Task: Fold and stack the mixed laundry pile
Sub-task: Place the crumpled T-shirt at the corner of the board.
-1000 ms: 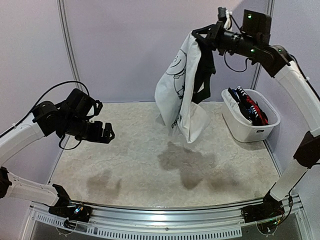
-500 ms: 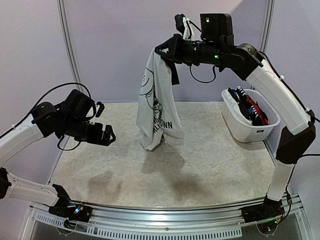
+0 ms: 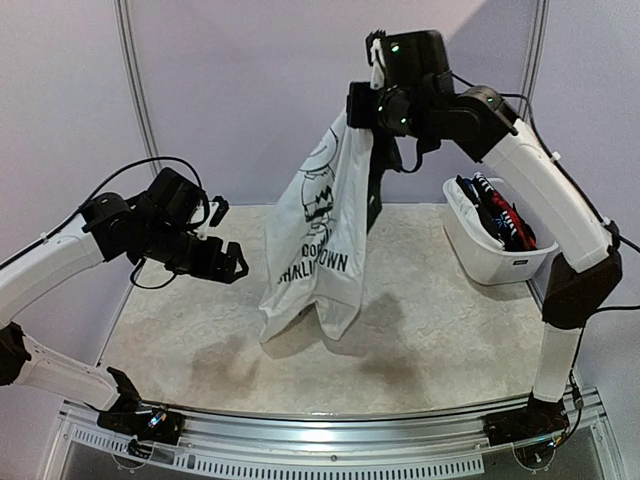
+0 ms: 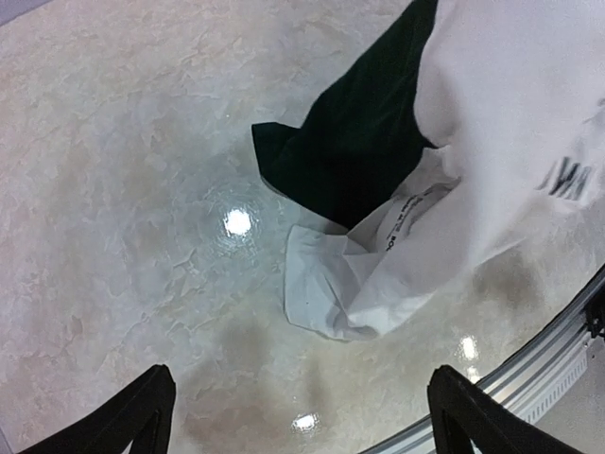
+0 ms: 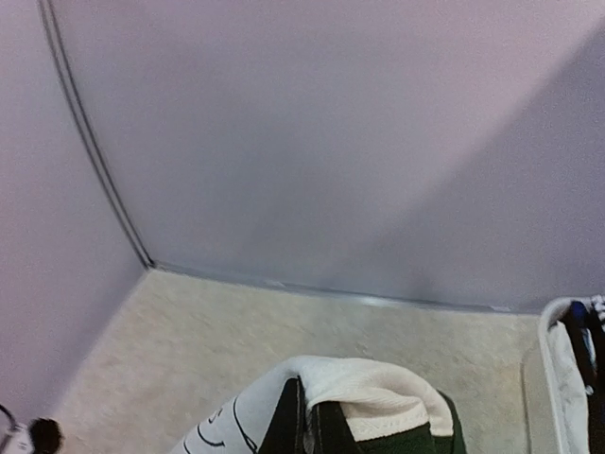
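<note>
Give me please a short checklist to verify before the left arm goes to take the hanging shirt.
1. Right fingers shut on the white T-shirt: ok.
2. Only one garment lifted: ok; the dark green piece is its sleeve.
3. Shirt clear of the table: not ok; its lower end rests there.
4. Left fingers open: ok.
5. Left fingers apart from the shirt: ok.

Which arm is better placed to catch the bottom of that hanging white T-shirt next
Left, probably. The left gripper is open and free beside the white T-shirt, near its lower part. The right gripper is shut on its top, holding it up.
</note>
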`<state>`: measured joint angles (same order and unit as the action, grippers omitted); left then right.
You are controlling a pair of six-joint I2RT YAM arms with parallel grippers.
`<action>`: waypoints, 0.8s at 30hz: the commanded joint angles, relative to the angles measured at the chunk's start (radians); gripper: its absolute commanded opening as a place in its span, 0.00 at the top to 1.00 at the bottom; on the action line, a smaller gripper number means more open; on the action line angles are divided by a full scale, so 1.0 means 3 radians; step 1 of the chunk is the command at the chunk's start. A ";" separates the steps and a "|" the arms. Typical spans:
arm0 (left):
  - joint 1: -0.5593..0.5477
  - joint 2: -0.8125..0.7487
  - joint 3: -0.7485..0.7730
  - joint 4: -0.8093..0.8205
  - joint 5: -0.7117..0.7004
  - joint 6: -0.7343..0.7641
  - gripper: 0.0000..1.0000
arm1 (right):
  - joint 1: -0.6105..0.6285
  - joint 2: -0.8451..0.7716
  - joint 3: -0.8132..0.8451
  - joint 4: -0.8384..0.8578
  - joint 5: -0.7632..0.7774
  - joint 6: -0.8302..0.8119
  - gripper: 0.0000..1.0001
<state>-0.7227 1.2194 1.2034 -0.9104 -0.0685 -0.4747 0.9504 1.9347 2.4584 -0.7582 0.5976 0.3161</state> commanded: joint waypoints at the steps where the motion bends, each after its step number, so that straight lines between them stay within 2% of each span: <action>1: -0.0061 0.0155 0.0123 -0.0090 -0.0045 0.0021 0.06 | -0.0102 0.0502 -0.0066 -0.1214 0.0404 0.0105 0.96; 3: -0.0065 0.0206 0.0142 -0.0119 -0.0052 0.0018 0.06 | -0.0241 0.0564 -0.0354 -0.1322 -0.0138 0.0383 0.85; 4: -0.0077 0.0237 0.0154 -0.0134 -0.0052 0.0015 0.07 | -0.0338 0.0562 -0.0435 -0.1355 -0.0383 0.0522 0.77; 6: -0.0118 0.0301 0.0191 -0.0185 -0.0063 0.0013 0.08 | -0.0554 0.0564 -0.0612 -0.1428 -0.0890 0.0769 0.47; 7: -0.0146 0.0328 0.0210 -0.0209 -0.0080 0.0013 0.08 | -0.0659 0.0571 -0.0635 -0.1475 -0.1063 0.0841 0.37; 8: -0.0183 0.0357 0.0225 -0.0230 -0.0098 0.0013 0.08 | -0.0745 0.0580 -0.0656 -0.1522 -0.1177 0.0874 0.30; 12: -0.0353 0.0473 0.0272 -0.0270 -0.0125 0.0018 0.08 | -0.0954 0.0512 -0.0841 -0.1549 -0.1192 0.0822 0.23; 24: -0.1031 0.1357 0.0631 -0.0401 -0.0232 0.0222 0.09 | -0.1339 -0.0351 -0.2360 -0.0950 -0.1796 0.0690 0.25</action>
<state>-0.9684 1.5333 1.3300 -0.9981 -0.1104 -0.4442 0.5716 1.9285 1.8706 -1.1252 0.1627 0.5346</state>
